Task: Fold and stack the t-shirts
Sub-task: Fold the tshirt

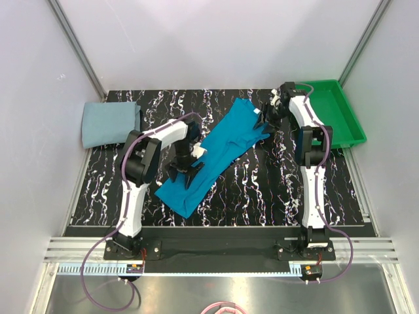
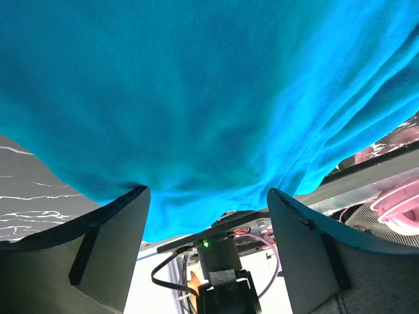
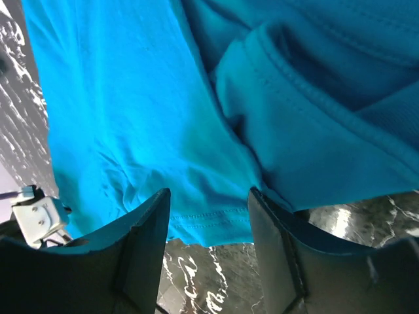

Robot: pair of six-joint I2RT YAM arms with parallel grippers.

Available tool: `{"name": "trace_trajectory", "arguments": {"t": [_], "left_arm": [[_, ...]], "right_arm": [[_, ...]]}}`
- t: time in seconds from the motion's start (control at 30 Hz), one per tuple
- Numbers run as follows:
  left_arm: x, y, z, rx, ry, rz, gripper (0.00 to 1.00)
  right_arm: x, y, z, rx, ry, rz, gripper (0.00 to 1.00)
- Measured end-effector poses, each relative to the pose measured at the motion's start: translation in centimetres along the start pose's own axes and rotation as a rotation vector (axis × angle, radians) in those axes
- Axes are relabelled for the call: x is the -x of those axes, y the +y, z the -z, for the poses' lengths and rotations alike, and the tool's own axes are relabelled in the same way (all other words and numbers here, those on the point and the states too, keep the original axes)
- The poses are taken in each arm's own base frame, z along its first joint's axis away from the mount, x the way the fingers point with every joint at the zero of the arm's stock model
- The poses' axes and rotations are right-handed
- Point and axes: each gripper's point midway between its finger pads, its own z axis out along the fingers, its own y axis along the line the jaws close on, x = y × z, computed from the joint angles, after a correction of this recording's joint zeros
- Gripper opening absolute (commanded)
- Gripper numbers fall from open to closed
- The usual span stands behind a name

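1. Progress, done: the pale grey-blue t-shirt [image 1: 110,124] lies as a neat folded rectangle at about 10 o'clock on the black marbled table [image 1: 262,190]. I judge it finished.
2. Progress, left: the bright teal t-shirt [image 1: 226,147] sits mid-table as a long, rumpled strip. It looks at most halved lengthwise. It is not yet folded to a compact packet and not yet stacked with the grey-blue one, so roughly half the task remains.
3. Long axis: the teal shirt runs diagonally, from about 7 o'clock near the left arm to about 1 o'clock near the right arm.
4. Heading: the 7 o'clock end is broad and squarish, probably the bottom hem. The 1 o'clock end is a little wider, and the right wrist view shows a stitched flap there, likely a sleeve. So I judge that the shoulders point toward 1 o'clock, though the collar is not visible.
5. Left gripper [image 1: 186,167]: it hangs over the 7 o'clock part of the shirt. Its wrist view shows the fingers spread wide, with the cloth edge sagging just beyond them and nothing pinched.
6. Right gripper [image 1: 267,118]: it is at the 1 o'clock end, fingers parted, with the stitched edge lying off their tips, unclamped.
7. Green tray [image 1: 340,131]: it stands at 2 o'clock, apart from both shirts.
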Motion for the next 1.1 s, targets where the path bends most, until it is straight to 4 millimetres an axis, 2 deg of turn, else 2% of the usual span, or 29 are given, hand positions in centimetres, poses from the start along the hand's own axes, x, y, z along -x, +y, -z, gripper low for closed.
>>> {"name": "trace_trajectory", "arguments": {"t": [0.1,0.2,0.43,0.63,1.1], "left_arm": [[0.3,-0.4,0.0,0.004,0.006,-0.012,0.79],[0.4,-1.5,-0.3,0.013,0.021,-0.043,0.79],[0.1,-5.7,-1.6,0.020,0.072,-0.152,0.79],[0.1,-8.5,-2.4,0.023,0.124,-0.211,0.79],[2.9,-13.8,-3.1,0.072,0.117,-0.358,0.80]], "right_arm": [[0.0,-0.2,0.1,-0.023,0.002,0.006,0.60],[1.0,-0.3,0.0,-0.034,-0.018,0.018,0.61],[4.1,0.3,-0.8,-0.035,-0.110,0.079,0.63],[5.8,2.1,-2.0,-0.017,-0.179,0.144,0.65],[7.8,5.2,-3.9,0.016,-0.274,0.242,0.67]]}}
